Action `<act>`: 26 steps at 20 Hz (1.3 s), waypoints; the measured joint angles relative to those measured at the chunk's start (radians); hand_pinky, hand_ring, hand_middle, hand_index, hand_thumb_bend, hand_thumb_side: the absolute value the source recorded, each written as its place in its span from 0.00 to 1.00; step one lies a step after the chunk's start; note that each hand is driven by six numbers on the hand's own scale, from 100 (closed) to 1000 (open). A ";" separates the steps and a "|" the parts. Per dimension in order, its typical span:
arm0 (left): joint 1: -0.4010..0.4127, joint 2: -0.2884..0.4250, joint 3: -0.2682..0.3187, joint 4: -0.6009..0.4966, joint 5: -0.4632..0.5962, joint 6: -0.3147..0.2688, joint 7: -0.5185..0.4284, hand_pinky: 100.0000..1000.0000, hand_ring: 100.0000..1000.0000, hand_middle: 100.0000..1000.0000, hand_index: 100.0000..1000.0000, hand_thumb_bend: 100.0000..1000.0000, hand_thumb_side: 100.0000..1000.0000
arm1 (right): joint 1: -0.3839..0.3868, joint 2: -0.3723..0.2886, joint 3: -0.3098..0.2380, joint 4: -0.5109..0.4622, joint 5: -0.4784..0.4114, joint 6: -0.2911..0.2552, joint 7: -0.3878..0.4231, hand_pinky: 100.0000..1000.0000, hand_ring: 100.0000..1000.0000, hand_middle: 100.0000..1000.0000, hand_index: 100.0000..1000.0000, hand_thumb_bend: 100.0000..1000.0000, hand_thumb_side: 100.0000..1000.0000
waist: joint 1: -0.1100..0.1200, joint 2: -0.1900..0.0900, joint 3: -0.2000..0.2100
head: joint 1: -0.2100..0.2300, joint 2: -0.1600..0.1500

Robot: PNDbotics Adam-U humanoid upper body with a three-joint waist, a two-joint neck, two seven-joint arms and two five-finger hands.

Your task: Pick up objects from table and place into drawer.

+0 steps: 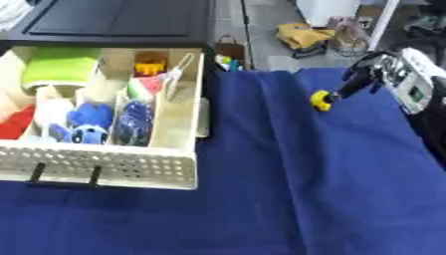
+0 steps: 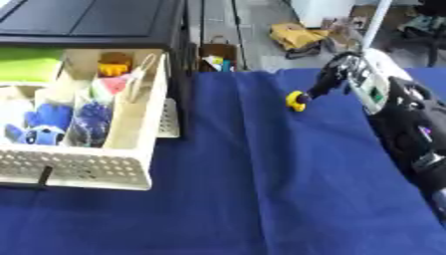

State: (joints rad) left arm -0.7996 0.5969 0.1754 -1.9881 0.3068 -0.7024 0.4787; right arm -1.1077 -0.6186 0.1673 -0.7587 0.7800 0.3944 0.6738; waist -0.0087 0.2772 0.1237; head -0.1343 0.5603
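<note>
Right hand (image 1: 370, 74) has its fingers pinched on a small yellow object (image 1: 322, 99) at the far right of the blue-clothed bench (image 1: 287, 189), well apart from the drawer (image 1: 104, 169). Looks light & rigid, prob. slippery; best held across its round body. Left hand not visible.

Lab or workshop, blue cloth-covered table (image 1: 287, 199), cluttered concrete floor (image 1: 270, 45) (bags strewn about)

Only the right arm shows, reaching in from the far right side of the table (image 1: 287, 199). Its right robot hand (image 1: 370, 74) hangs above the table's far right part, fingers curled downward and pinching a small yellow object (image 1: 322, 99) at their tips. The left robot hand is out of view.
</note>
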 measured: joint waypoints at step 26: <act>0.006 -0.009 0.000 0.000 0.001 0.001 0.001 0.21 0.41 0.45 0.65 0.23 0.98 | 0.009 0.045 -0.033 0.067 -0.002 0.044 -0.147 0.80 0.90 0.57 0.86 0.30 0.38 | 0.013 0.019 0.011 | -0.011 -0.017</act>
State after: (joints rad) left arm -0.7933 0.5876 0.1753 -1.9881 0.3080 -0.7012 0.4799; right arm -1.0988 -0.5735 0.1343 -0.6917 0.7776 0.4380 0.5267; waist 0.0039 0.2965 0.1351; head -0.1456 0.5430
